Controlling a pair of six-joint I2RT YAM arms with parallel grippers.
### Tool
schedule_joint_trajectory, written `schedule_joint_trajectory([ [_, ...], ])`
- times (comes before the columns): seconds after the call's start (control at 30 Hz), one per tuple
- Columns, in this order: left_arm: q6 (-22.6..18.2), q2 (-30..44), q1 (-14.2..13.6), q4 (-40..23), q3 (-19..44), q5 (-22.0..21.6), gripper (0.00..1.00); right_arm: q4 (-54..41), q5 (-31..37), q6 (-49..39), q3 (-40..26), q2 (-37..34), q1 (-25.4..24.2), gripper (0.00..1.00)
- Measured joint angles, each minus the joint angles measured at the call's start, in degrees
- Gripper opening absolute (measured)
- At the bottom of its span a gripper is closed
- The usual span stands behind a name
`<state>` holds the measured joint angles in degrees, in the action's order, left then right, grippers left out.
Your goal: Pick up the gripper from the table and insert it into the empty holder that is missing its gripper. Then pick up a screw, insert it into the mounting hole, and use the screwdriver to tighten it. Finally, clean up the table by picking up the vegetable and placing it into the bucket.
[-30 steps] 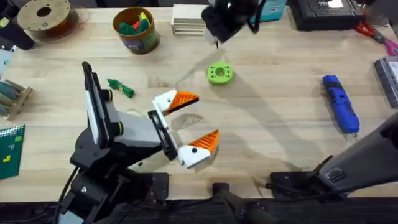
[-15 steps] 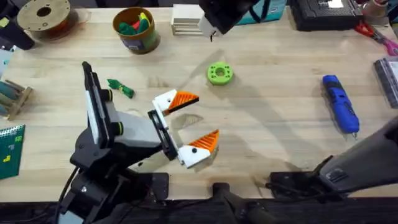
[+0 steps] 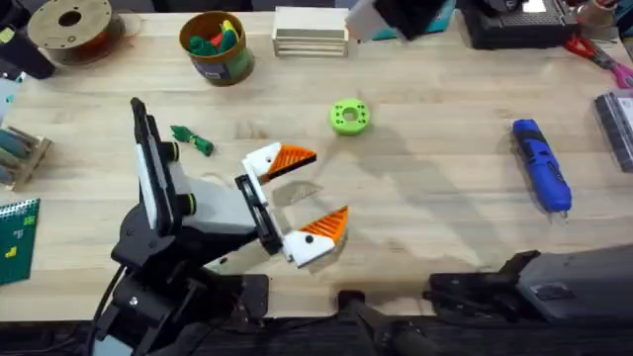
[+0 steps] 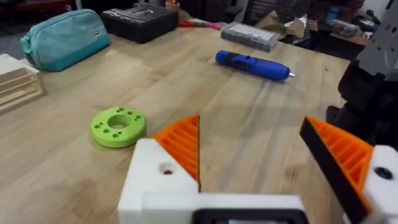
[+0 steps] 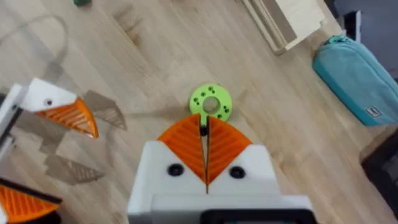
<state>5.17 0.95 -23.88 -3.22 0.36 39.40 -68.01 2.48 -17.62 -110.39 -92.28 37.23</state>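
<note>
Right gripper [image 5: 206,163] jaws closed, pinching a small dark screw, above the green disc [image 5: 211,103]; left gripper [image 3: 309,198] jaws wide open, empty, mid-frame.

Your right gripper [image 3: 396,18] is blurred and cut off at the overhead's top edge; the bucket [image 3: 218,47] contents are visible.
</note>
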Motion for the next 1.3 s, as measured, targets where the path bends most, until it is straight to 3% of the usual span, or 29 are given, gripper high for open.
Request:
schedule_joint_trajectory([
  [0.33, 0.0, 0.0, 0.0, 0.0, 0.0, 0.0, 0.985, 7.8, -0.6, -3.7, 20.5, 15.6, 0.0, 0.007],
  [0.53, 0.0, 0.0, 0.0, 0.0, 0.0, 0.0, 0.985, 9.3, -4.5, -3.9, 27.0, 22.5, 0.0, 0.007],
  [0.93, 0.0, 0.0, 0.0, 0.0, 0.0, 0.0, 0.985, 19.0, -18.0, 3.9, 28.5, 15.3, 1.3, 0.007],
  [1.3, 0.0, 0.0, 0.0, 0.0, 0.0, 0.0, 0.985, 23.1, -20.4, 9.9, 28.6, 11.9, 11.9, 0.007],
])
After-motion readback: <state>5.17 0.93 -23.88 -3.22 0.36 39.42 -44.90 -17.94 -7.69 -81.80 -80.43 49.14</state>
